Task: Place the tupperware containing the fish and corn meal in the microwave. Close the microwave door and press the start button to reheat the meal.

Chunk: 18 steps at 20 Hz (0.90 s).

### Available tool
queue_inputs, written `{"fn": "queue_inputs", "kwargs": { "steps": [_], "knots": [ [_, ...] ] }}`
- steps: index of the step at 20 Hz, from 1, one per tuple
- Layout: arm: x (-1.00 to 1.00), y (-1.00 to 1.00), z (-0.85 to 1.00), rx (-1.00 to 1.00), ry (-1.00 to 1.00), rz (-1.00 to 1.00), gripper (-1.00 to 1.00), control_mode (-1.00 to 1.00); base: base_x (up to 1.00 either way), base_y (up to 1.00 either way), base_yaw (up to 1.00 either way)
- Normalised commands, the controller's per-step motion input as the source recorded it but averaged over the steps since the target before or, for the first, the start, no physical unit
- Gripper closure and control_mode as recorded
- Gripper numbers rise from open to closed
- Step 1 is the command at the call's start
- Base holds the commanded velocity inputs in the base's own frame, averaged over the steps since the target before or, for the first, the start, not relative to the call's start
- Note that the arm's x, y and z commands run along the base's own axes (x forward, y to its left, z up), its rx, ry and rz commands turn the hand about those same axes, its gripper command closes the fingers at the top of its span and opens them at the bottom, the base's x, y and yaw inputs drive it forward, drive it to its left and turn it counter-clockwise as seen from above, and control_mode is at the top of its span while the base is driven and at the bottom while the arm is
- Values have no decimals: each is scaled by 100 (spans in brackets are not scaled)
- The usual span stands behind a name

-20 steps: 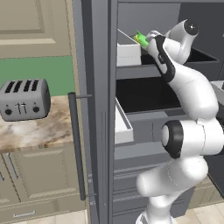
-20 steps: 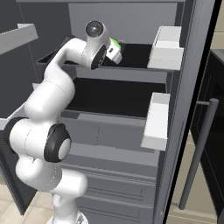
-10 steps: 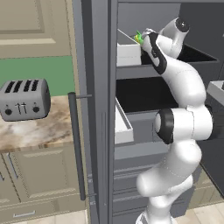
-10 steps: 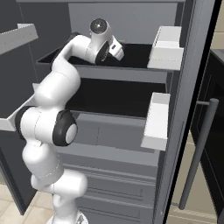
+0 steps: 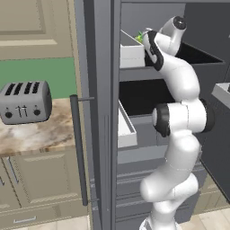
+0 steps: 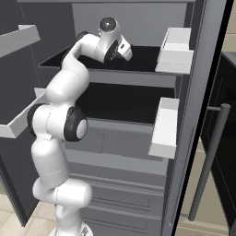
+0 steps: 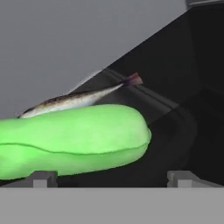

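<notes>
My gripper (image 7: 112, 178) is open deep in the tall grey fridge's top shelf (image 6: 143, 60). Its two fingertips (image 7: 43, 177) stand wide apart, right up against the meal. In the hand view the green corn husk (image 7: 74, 140) lies across the gap between them, and a thin speckled fish (image 7: 70, 100) rests behind it. Both lie in the tupperware, whose shadowed rim (image 7: 162, 105) curves round them. From the left base view a sliver of green (image 5: 140, 36) peeks out beside my hand (image 5: 152, 45). The microwave and its door are out of view.
White door bins hang at shelf height (image 5: 131, 56) (image 6: 176, 50) and lower down (image 5: 126, 131) (image 6: 163, 129). The open fridge door carries a dark vertical handle (image 5: 78, 148). A silver toaster (image 5: 24, 102) stands on the marble counter (image 5: 40, 134) to the left.
The arm has stretched further into the top shelf. The hand has closed in on the green food, which it now mostly covers in both base views.
</notes>
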Motion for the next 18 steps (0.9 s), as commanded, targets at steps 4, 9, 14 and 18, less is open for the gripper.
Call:
{"fn": "queue_inputs", "kwargs": {
  "steps": [4,9,14,18],
  "knots": [
    [44,0,0,0,4,0,-100,-100,0,0,0],
    [36,0,-7,0,5,0,-100,-100,0,0,0],
    [28,0,-22,0,6,0,-100,-100,0,0,0],
    [32,1,-27,0,8,0,100,-100,0,0,0]
  ]
}}
